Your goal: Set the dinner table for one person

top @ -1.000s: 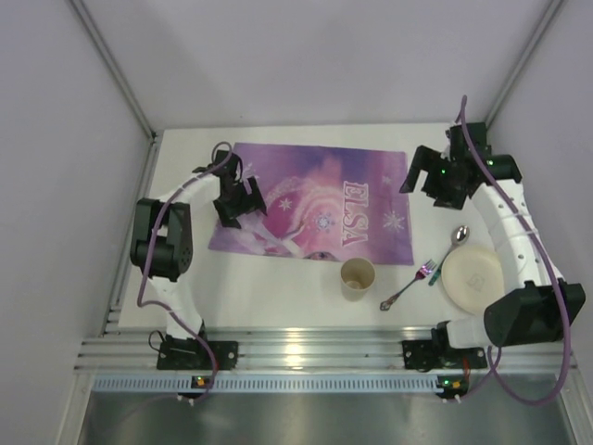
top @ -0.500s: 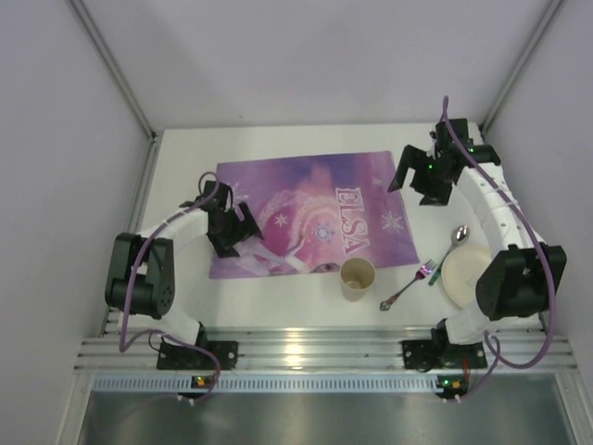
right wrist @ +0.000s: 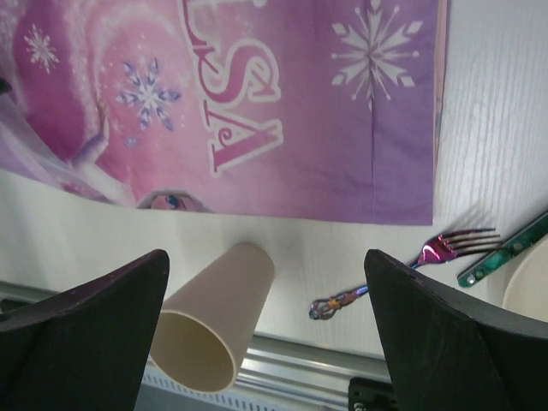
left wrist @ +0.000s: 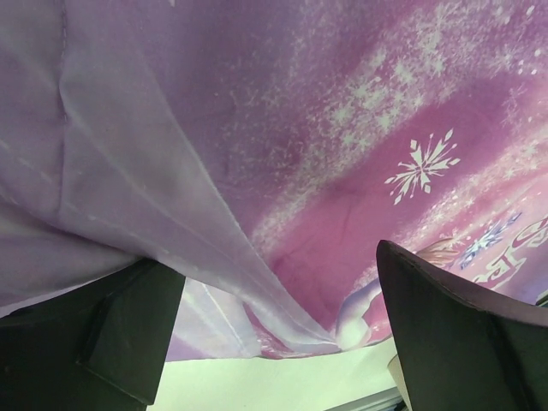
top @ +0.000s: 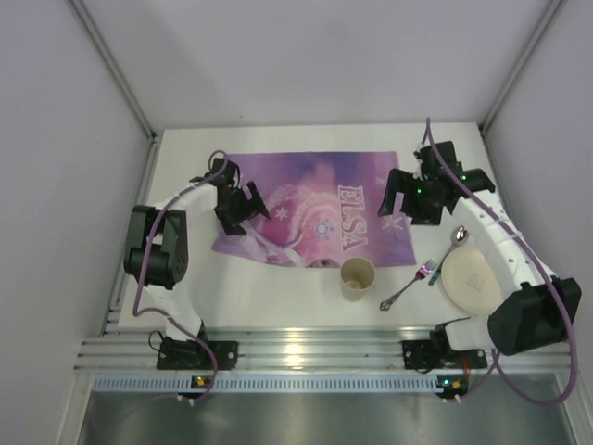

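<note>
Left gripper (left wrist: 278, 287): jaws stand wide apart, closed on nothing. A raised fold of the placemat (left wrist: 342, 154) runs down between them and drapes against the left finger (left wrist: 111, 334). Whether cloth touches the pad cannot be told, since the fold covers it. The mat fills nearly the whole left wrist view; only a pale strip of the dinner table (left wrist: 282, 385) shows below it.

Right gripper (right wrist: 267, 282): jaws equally wide, holding nothing, hanging above the mat's near right part. Between its fingers lie the cup (right wrist: 214, 321) and the fork's handle; the green handle of the spoon (right wrist: 505, 248) lies beyond the right finger. The plate (right wrist: 531, 287) is cut off at the frame's right edge.

In the top view, the left gripper's fingertips show plainly.

Containers: the cup stands upright just off the mat's near edge, mouth up, showing only its bare beige inside. The plate lies right of it, its face marked by a faint square. The fork lies aslant between the two, tines toward the far right. The spoon's bowl lies just beyond the plate's far rim; contact with the rim cannot be judged.

The white table carries everything, its long axis running left to right, with the ribbed rail (top: 296, 357) along its near edge. The mat lies lengthwise with it, slightly skewed, its near left corner rumpled.
</note>
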{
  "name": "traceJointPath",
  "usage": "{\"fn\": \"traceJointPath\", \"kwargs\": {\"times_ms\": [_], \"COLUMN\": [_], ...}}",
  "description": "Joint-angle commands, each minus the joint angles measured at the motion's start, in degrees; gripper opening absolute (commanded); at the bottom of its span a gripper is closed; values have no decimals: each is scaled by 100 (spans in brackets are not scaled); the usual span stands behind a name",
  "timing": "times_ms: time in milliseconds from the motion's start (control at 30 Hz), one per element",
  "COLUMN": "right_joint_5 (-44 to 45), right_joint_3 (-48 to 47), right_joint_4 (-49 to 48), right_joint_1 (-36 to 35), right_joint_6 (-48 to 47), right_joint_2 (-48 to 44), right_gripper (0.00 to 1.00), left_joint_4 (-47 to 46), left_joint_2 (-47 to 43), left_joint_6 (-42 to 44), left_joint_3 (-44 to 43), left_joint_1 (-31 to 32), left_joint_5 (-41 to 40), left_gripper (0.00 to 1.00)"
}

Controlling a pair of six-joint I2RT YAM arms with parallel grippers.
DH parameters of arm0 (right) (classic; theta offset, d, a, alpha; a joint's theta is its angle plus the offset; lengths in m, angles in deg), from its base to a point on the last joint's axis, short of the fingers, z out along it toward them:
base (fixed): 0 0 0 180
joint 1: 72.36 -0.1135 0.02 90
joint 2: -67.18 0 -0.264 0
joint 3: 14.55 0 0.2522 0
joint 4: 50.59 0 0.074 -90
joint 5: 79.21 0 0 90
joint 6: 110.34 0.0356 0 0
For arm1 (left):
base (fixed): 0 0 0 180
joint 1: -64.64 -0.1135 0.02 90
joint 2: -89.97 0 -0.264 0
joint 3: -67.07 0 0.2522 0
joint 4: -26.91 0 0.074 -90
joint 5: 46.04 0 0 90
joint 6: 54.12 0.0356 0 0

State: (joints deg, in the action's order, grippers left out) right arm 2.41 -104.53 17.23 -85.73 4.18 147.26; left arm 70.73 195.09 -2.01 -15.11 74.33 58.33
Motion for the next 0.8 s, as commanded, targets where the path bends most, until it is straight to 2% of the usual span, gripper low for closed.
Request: {"fn": "traceJointPath", "kwargs": {"times_ms": [0,167,333,433,600,767], "right_joint_5": [179,249,276,267,355,302], "right_joint_3": [529,837,715,767,1048,1233], "right_joint_4": [-71,-107,-27,-36,-133,-89], "right_joint_1": [-131,-509,-921,-1080,-1265,-1546], "right_joint_6": [71,168,159,185,89,36], "right_joint_2": [-483,-730,-809,-862,-853,-712], "right_gripper": [97,96,96,96,82,69], "left_joint_4": [157,482,887,1166,1397,1537], "left_joint_2": [79,-272,-1045,-1345,-1293,-1134], "left_joint_6": [133,-16,-350,-351,-202,-149], "left_joint_3": [-303,-137,276,59,-565,-813], "left_joint_1": [-11,-11,-3,-11,-11,-11], "left_joint_5": [118,110,364,304,31,127], "left_gripper": [97,97,99,99,99,99]}}
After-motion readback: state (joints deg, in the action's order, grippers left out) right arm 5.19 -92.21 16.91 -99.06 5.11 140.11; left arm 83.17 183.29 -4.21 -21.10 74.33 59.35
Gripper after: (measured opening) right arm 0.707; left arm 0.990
